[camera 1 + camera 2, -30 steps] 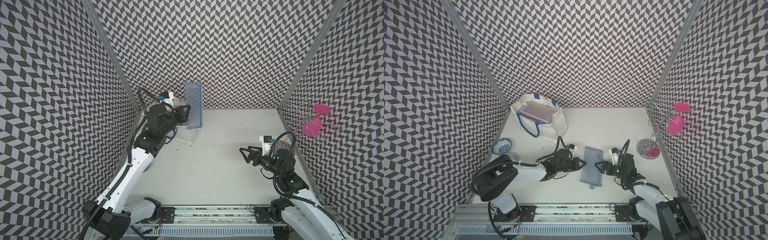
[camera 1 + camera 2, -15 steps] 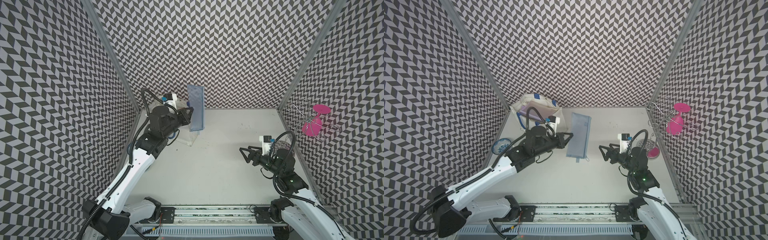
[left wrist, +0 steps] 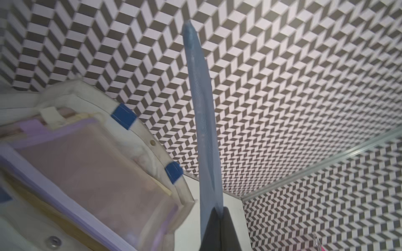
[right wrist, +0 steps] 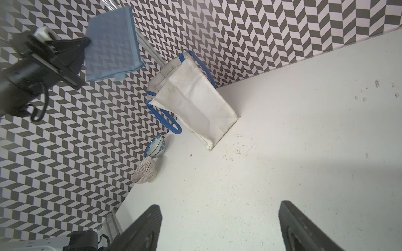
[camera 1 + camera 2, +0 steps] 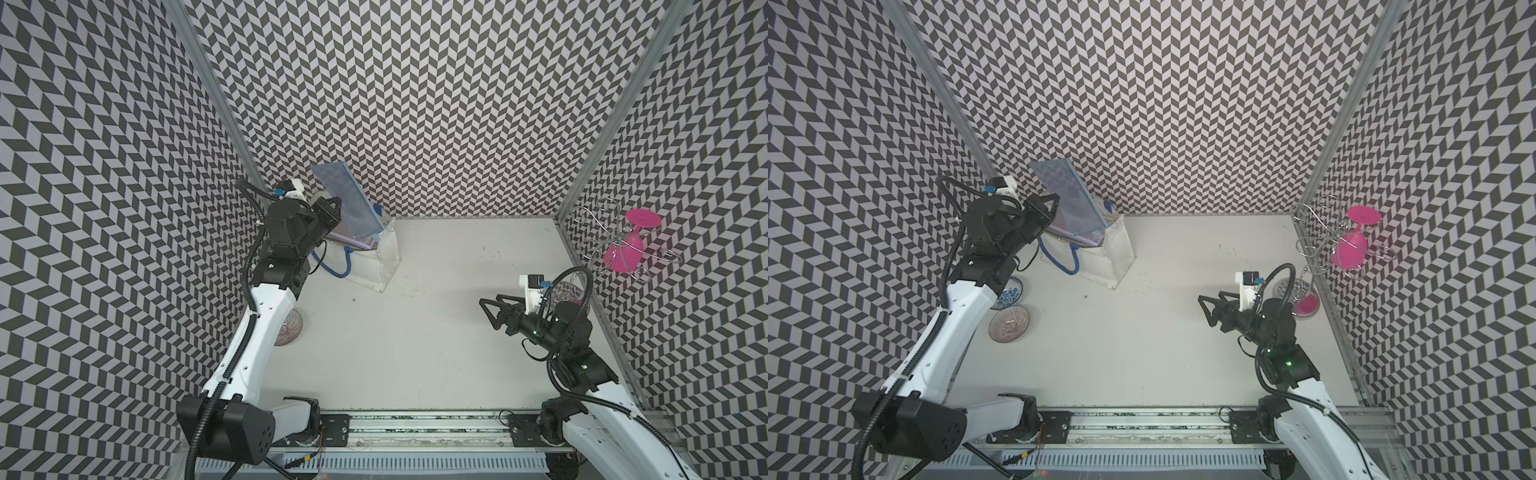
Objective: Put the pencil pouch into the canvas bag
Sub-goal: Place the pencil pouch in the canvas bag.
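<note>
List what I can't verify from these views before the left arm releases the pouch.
- Both top views: the translucent blue flat pencil pouch and left end effector cover part of the mouth of the white boxy canvas bag; room inside unseen.
- Left wrist view: the purple-edged flat item in the bag is blurred, unidentifiable.
- Right wrist view: the bag's own side wall hides its interior.

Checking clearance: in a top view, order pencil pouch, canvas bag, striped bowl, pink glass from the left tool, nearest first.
1. pencil pouch, in the left tool
2. canvas bag, just beneath
3. striped bowl, left
4. pink glass, far right
</note>
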{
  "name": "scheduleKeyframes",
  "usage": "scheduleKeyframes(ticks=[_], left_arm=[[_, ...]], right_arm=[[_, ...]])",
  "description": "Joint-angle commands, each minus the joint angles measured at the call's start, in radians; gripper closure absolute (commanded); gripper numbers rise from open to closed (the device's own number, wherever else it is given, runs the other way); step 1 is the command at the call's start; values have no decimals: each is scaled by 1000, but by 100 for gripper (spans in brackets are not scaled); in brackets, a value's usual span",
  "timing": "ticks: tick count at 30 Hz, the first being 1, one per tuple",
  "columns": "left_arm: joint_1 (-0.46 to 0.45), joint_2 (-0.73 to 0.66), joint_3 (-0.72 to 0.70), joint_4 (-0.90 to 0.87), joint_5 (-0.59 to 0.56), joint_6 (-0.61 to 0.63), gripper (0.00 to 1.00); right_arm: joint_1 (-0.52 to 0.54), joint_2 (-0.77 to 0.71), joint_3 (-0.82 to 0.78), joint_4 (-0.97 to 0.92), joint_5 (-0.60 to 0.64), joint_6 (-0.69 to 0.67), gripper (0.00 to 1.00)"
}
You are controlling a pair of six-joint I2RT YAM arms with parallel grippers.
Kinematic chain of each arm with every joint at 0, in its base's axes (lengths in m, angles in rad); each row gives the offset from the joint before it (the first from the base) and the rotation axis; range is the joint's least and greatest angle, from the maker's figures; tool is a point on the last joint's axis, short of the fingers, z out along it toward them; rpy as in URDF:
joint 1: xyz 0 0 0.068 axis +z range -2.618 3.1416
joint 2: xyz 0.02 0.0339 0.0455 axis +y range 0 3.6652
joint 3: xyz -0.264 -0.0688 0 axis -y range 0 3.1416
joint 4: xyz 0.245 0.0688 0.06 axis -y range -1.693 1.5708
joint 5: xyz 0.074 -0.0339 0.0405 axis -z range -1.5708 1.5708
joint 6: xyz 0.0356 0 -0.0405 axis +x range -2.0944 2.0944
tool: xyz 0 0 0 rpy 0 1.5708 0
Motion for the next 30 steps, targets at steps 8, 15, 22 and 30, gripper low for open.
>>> scheduleKeyframes(ticks=[8, 15, 22, 30], left_arm=[[89, 152, -64, 218, -67, -113, 100], [42, 198, -79, 119, -158, -124, 100], [-10, 191, -113, 56, -215, -92, 99], [-18, 181, -68, -19, -264, -21, 51]], right_arm=[[6, -22, -30, 97, -43, 17, 14], [7, -32, -36, 84, -29, 8, 14], [7, -26, -44, 93, -30, 8, 14], [7, -57, -44, 68, -20, 8, 13]])
